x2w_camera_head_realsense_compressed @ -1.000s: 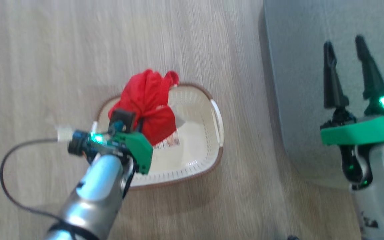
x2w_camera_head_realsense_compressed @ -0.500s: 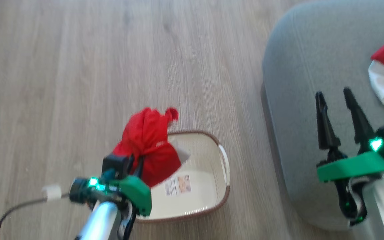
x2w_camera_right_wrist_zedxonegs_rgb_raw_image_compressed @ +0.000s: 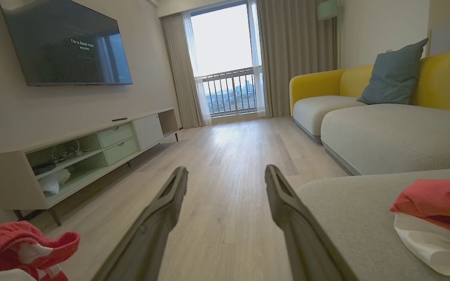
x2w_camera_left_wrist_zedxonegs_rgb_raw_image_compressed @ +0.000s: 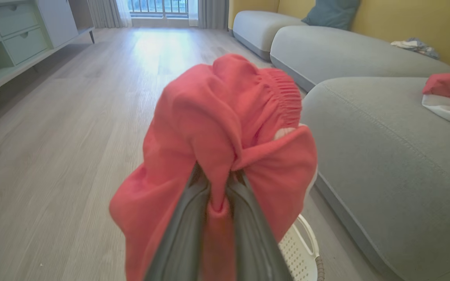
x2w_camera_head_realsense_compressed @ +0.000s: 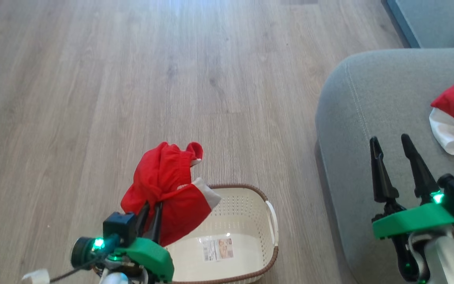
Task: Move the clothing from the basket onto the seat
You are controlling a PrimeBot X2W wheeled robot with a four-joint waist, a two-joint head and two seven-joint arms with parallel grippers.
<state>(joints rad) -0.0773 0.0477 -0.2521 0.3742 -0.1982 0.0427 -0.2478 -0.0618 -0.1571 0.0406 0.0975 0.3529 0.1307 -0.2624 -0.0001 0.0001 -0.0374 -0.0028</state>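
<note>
- Red fabric garment (x2w_camera_head_realsense_compressed: 164,185) pinched in left end effector (x2w_camera_head_realsense_compressed: 151,209) above cream perforated plastic basket (x2w_camera_head_realsense_compressed: 246,205).
- Right end effector (x2w_camera_head_realsense_compressed: 389,138) spread over grey upholstered seat (x2w_camera_head_realsense_compressed: 353,126).

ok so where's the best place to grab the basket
Probably the white side handle of the basket, from above on the seat side. It is a slim bar at the rim that fingers can close around, the basket sits upright, and the open right hand is nearest that side.
</note>
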